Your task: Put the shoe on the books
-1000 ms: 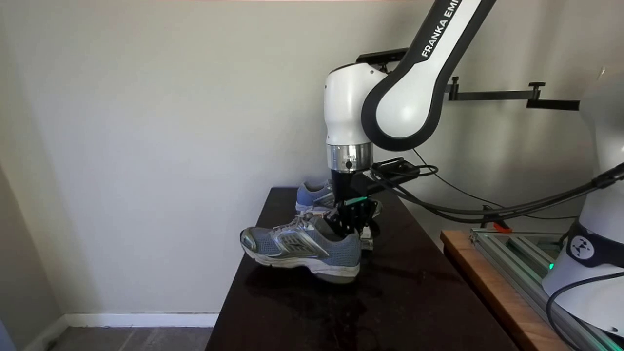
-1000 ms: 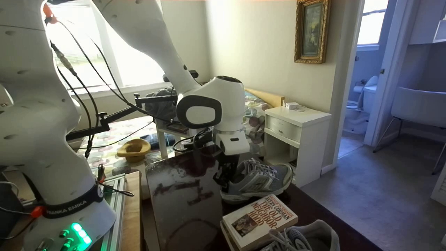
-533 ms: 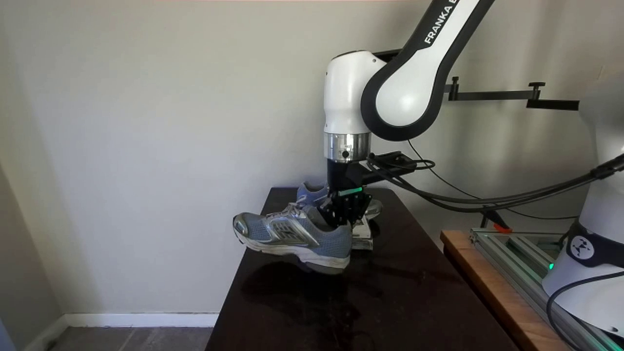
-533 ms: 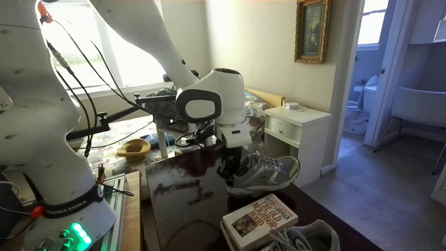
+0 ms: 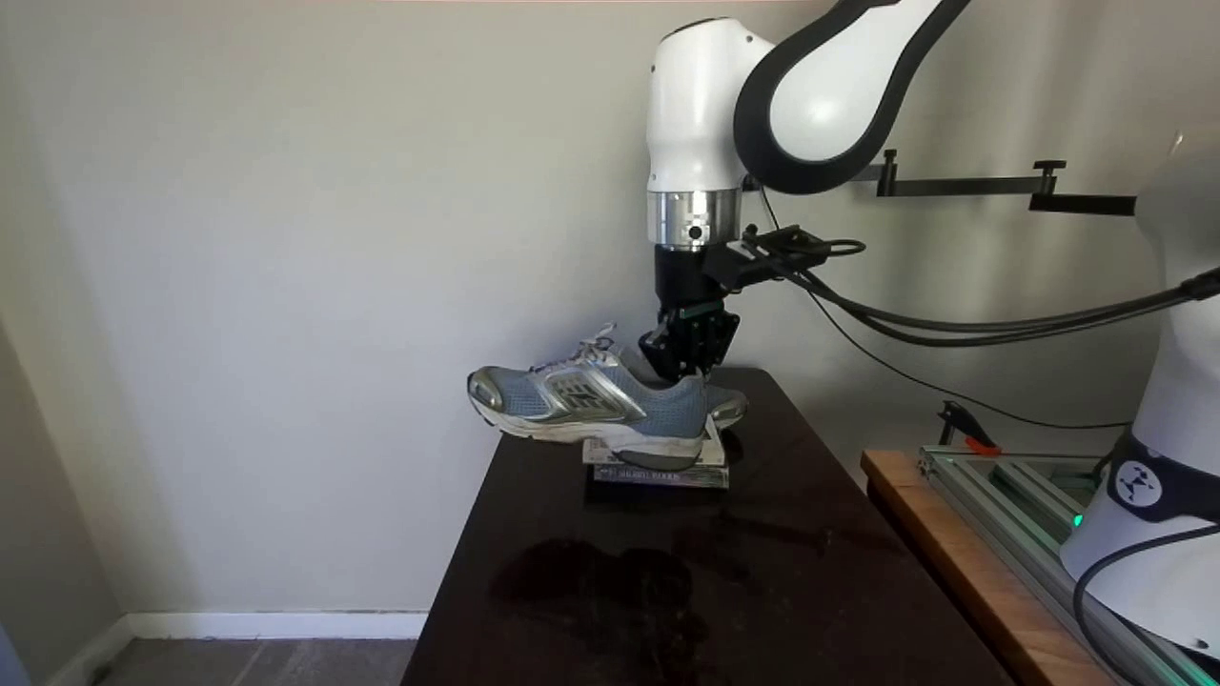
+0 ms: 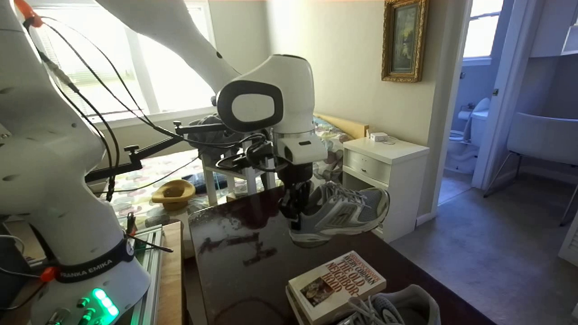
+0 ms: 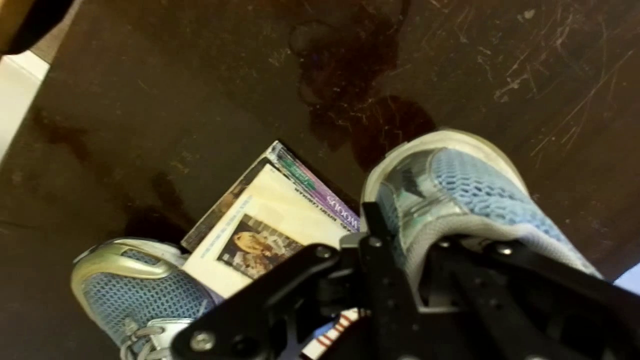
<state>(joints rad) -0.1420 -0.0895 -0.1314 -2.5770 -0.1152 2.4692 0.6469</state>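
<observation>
Overlapping the books (image 5: 660,476) in an exterior view but just beside them in the wrist view, the shoe (image 5: 583,400) hangs rim-gripped in the claw (image 6: 299,212), long axis roughly parallel to theirs, toe tipped up.

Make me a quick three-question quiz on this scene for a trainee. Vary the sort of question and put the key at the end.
1. Fill in the blank: the top one of the books is titled "The Old ____".
2. Choose one. The tool grips: A) a framed picture; B) a grey sneaker; C) a cable.
3. True or false: what the tool holds already rests on the books.

Key: 1. Neighborhood. 2. B. 3. False; the sneaker hangs clear of them.
</observation>
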